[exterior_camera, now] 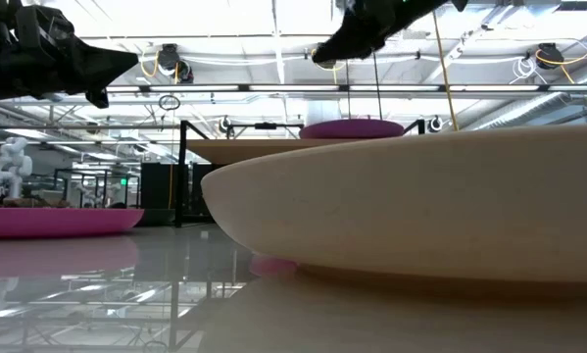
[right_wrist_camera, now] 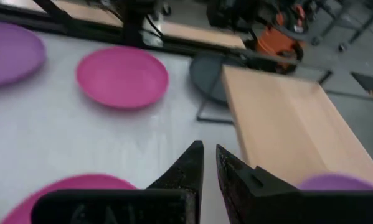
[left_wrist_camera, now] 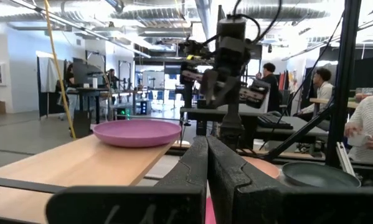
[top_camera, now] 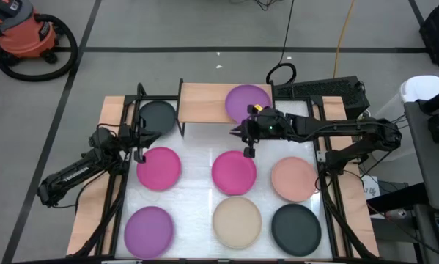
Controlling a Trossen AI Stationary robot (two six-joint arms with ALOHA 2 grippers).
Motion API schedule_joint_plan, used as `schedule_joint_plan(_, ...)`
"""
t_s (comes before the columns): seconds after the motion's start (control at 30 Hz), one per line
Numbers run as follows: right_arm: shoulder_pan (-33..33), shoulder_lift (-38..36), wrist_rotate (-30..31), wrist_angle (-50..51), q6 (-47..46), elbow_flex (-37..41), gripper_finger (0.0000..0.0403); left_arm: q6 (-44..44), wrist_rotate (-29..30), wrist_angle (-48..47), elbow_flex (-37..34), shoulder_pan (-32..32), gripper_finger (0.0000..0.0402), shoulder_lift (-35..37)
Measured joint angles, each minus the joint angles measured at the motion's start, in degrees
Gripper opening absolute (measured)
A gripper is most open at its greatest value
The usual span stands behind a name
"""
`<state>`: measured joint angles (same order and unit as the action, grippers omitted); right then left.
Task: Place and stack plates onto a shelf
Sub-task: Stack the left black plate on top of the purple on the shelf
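Only one purple plate (top_camera: 248, 102) is seen lying on the shelf (top_camera: 202, 103), at the end of the plank nearest the right arm, which leaves the other half of the wood bare for a second pile. The right gripper (top_camera: 246, 144) is held in the air just off the shelf's front edge, between the shelf and the magenta plate (top_camera: 234, 172) on the white table (top_camera: 197, 192) below it; its fingers are brought almost together with only a thin gap between them, and nothing is held in them, so it is judged to be free for another pick. The left gripper (top_camera: 141, 141) is held beside the shelf's other end, between the dark grey plate (top_camera: 157, 117) that lies right next to the shelf's legs and a second magenta plate (top_camera: 159, 168); its fingers are pressed together and nothing is gripped. Farther from the shelf, the remaining plates are laid out flat and apart from one another, presumably so that each rim can be reached: a salmon pink plate (top_camera: 294, 178), a second purple plate (top_camera: 149, 228), a beige plate (top_camera: 237, 222) and a second dark grey plate (top_camera: 296, 229). With seven plates left on the table, the task is judged to be at an early stage.
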<state>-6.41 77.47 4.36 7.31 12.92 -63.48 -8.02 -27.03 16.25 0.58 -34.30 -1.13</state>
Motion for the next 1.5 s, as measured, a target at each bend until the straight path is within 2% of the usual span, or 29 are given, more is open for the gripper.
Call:
schedule_joint_plan(0.33,7.3,-0.3,0.5,-2.9,-1.5,0.9,0.0028,-1.2,0.0,0.9,0.0,0.0,0.0004,0.0)
schedule_joint_plan(0.5,12.3,-1.6,7.5,-4.3,-1.1,3.5,0.0027,-1.5,0.0,0.8,0.0,0.0,0.0004,0.0)
schedule_joint_plan(0.67,16.8,-8.9,10.9,-11.8,-1.1,11.1,0.0027,-1.6,1.0,-0.9,3.3,0.0,0.0004,-0.3)
schedule_joint_plan(0.83,20.1,-20.4,10.7,-28.0,-0.9,23.5,0.0027,1.0,4.4,-8.8,9.0,0.0,0.0004,-3.5)
schedule_joint_plan(0.93,21.6,-26.7,10.6,-36.3,-1.4,30.7,0.0029,3.3,8.8,-14.3,12.4,0.0,0.0004,-7.2)
schedule_joint_plan(1.03,23.3,-31.6,10.6,-39.5,-1.3,35.9,0.0047,3.9,14.5,-23.9,17.9,0.0,0.0004,-12.4)
schedule_joint_plan(1.13,23.9,-35.1,10.5,-40.2,-2.3,38.0,0.0081,5.4,22.3,-35.9,24.3,0.2,0.0004,-19.3)
schedule_joint_plan(1.27,24.2,-36.9,10.5,-40.3,-3.4,38.3,0.0136,4.6,32.8,-46.0,31.2,1.2,0.0004,-30.2)
schedule_joint_plan(1.4,24.3,-36.9,10.6,-40.0,-3.8,38.3,0.0175,4.4,34.3,-50.8,35.4,1.5,0.0009,-41.2)
schedule_joint_plan(1.5,24.3,-36.9,10.5,-39.2,-4.8,38.3,0.0189,4.7,34.1,-52.7,37.1,1.5,0.004,-48.5)
